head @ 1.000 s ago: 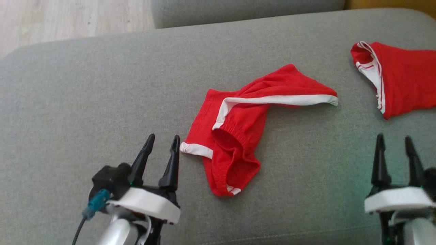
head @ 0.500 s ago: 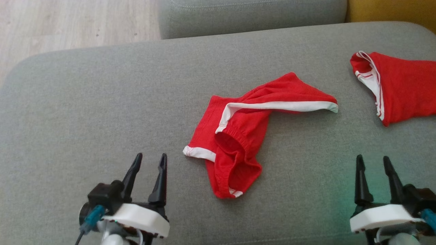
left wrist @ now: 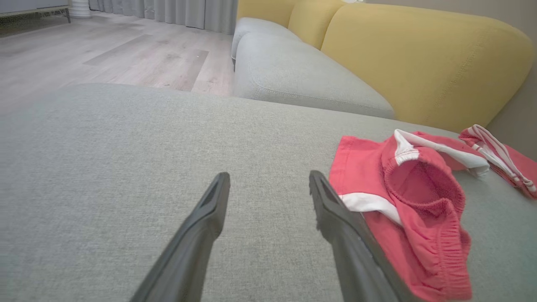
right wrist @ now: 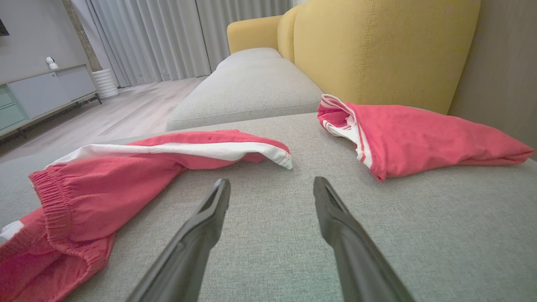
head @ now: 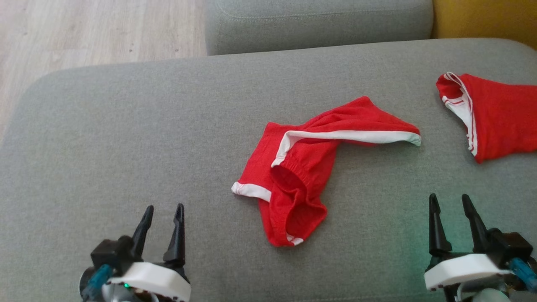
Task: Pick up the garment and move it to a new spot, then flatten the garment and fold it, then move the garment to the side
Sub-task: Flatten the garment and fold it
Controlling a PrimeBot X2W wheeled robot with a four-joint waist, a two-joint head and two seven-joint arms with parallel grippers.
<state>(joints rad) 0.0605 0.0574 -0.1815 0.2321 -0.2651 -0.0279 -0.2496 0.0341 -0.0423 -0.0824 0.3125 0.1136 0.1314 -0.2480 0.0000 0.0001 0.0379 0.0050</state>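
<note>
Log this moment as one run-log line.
stage: pre-grasp | left gripper: open, empty | right gripper: open, empty | red shorts: crumpled on grey cushion, untouched | second red garment: at right

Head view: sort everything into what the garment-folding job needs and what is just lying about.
For the job:
- crumpled red shorts with white trim, mid-cushion
- left claw, open
- right claw, open
- grey seat cushion under the shorts

Just lying about:
- second red garment at the right edge, apart from the shorts
- yellow backrest
- wooden floor
</note>
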